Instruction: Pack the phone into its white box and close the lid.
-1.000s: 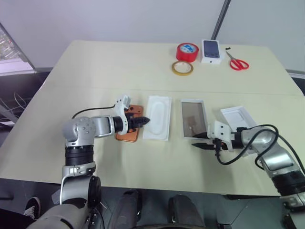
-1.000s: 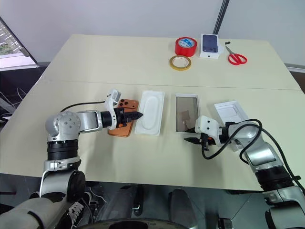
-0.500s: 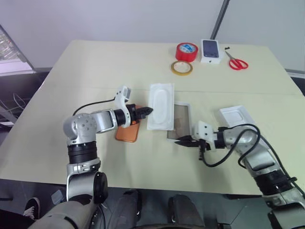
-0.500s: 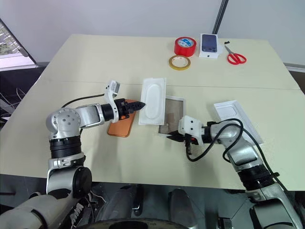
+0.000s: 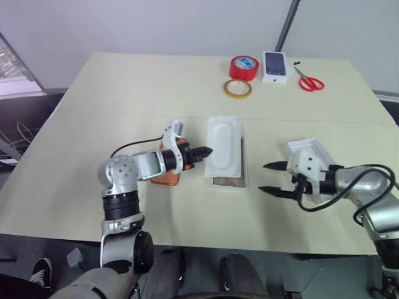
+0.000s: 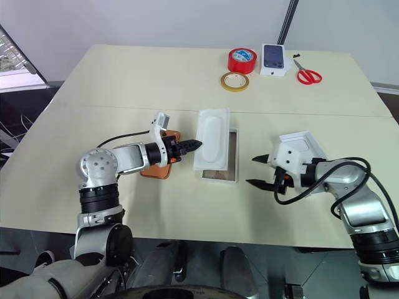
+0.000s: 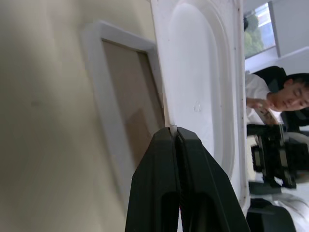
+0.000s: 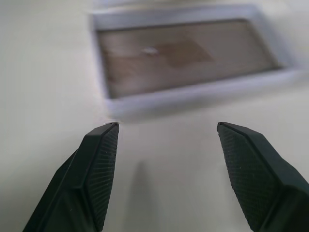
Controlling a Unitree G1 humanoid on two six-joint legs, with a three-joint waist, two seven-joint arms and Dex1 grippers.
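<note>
My left gripper is shut on the near long rim of a white insert with an oval recess and holds it tilted over the white box. The box's brown floor shows beside the insert. The orange phone lies on the table under my left forearm, mostly hidden. To the right of the box my right gripper stands open and apart from it, with the box ahead of its fingers. The lid lies inside-up behind the right gripper.
At the table's far side sit a red tape roll, a yellow tape ring, a small white box picturing a dark phone and red scissors. A person sits in the background of my left wrist view.
My left gripper has carried the insert to the right, over the box. The box has slid left. My right gripper has opened and drawn back to the right.
</note>
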